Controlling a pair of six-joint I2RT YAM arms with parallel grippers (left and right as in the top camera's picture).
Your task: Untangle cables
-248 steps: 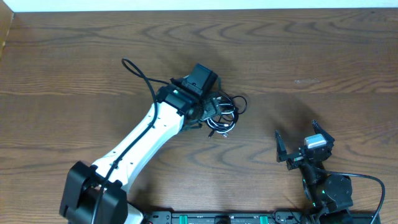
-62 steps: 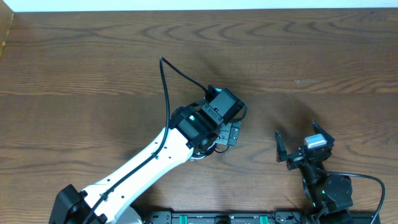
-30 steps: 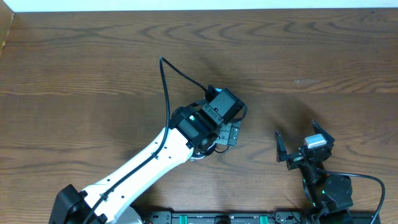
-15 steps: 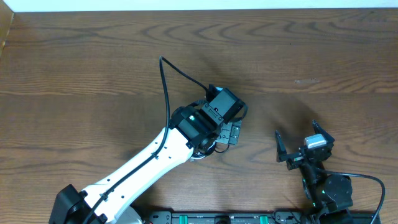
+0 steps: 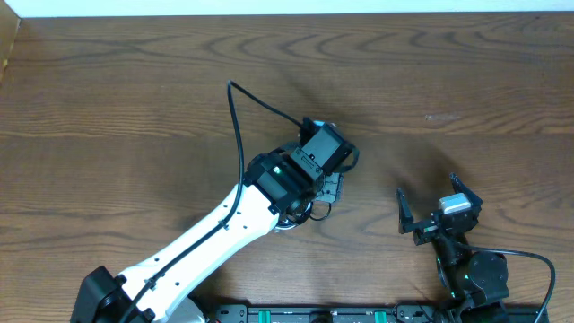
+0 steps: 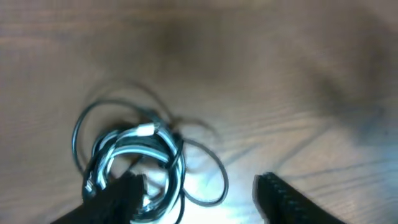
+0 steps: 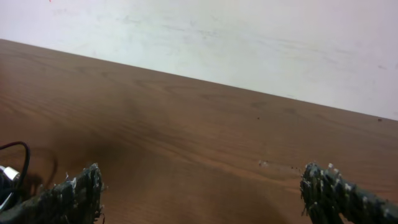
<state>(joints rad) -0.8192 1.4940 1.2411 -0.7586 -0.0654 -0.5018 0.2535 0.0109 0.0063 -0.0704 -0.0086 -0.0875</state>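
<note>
The cables (image 6: pixel 134 149) lie in a loose coil on the wooden table, a white cable (image 6: pixel 147 130) wound in among black loops. One black loop (image 6: pixel 214 180) spreads out to the right of the coil. My left gripper (image 6: pixel 196 199) hangs right over them with jaws apart: the left finger is above the coil's lower edge, and the spread loop lies between the fingers. From overhead, the left gripper (image 5: pixel 328 182) covers most of the cables (image 5: pixel 316 212). My right gripper (image 5: pixel 427 186) stands open near the front right, well away from them, with only bare table between its fingers (image 7: pixel 74 193).
The arm's own thick black wire (image 5: pixel 240 121) arcs across the table behind the left arm. A pale wall (image 7: pixel 249 37) runs along the table's far edge. The arm bases sit at the front edge (image 5: pixel 314 314).
The left gripper's jaws have narrowed over the cable coil, and its head has shifted slightly towards the right. The right arm has not moved.
</note>
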